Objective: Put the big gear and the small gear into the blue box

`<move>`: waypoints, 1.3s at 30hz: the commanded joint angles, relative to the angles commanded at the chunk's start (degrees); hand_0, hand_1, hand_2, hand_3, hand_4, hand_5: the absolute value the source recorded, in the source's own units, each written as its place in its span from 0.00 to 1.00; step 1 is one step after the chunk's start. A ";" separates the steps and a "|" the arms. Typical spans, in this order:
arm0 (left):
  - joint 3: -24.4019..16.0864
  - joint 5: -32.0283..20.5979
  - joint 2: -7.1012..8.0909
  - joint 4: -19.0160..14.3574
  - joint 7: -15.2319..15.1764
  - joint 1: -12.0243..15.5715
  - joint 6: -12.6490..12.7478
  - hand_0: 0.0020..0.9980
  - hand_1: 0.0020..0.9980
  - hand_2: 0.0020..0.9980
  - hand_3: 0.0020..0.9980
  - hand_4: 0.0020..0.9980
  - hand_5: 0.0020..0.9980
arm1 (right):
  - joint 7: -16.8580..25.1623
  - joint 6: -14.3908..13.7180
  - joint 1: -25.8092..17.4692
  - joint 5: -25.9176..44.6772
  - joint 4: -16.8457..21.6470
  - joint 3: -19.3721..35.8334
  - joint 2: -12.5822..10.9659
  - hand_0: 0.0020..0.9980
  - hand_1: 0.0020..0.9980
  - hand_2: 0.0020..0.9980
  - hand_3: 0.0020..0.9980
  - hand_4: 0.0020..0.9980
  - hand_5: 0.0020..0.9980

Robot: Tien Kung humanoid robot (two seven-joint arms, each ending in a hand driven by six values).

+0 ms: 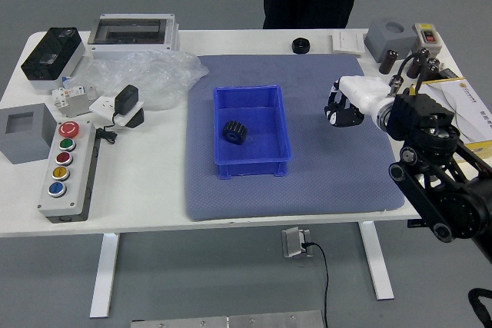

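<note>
The blue box (250, 168) stands on the grey-blue mat at the middle of the table. One black toothed gear (234, 132) lies inside it, toward its left wall. My right hand (338, 110), white-backed with black fingertip parts, hangs over the mat to the right of the box, apart from it. Whether a second gear is in this hand cannot be made out, black against black. No left arm shows.
A black ring-shaped part (300, 45) lies at the mat's far edge. At the right are a yellow box (482, 147), dark cylinders and a grey block (390, 38). The button panel (68, 193) and plastic wrap (146, 74) occupy the left. A person in dark clothes stands beyond the table.
</note>
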 joint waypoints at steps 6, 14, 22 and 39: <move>0.10 -0.10 0.06 0.00 0.01 -0.07 -0.02 0.78 0.75 0.74 0.69 0.58 0.23 | 0.10 0.25 3.50 0.00 1.86 -1.58 2.15 0.57 0.45 0.45 0.54 0.46 0.25; 0.71 -0.31 -0.20 0.00 0.08 -0.26 -0.12 0.78 0.75 0.74 0.69 0.57 0.24 | 0.57 -0.73 5.14 0.00 -0.94 -4.65 8.68 0.57 0.45 0.45 0.53 0.46 0.25; 1.29 -0.55 -0.51 0.00 0.15 -0.63 -0.26 0.78 0.75 0.74 0.69 0.57 0.24 | 0.73 -0.97 5.16 0.00 -3.51 -7.58 12.39 0.58 0.46 0.47 0.59 0.46 0.26; 1.18 -0.04 -0.25 0.00 0.19 -0.75 -0.30 0.78 0.75 0.74 0.69 0.57 0.24 | 1.26 0.52 5.41 0.23 -4.00 -6.01 11.63 0.85 0.77 0.91 1.00 0.85 0.50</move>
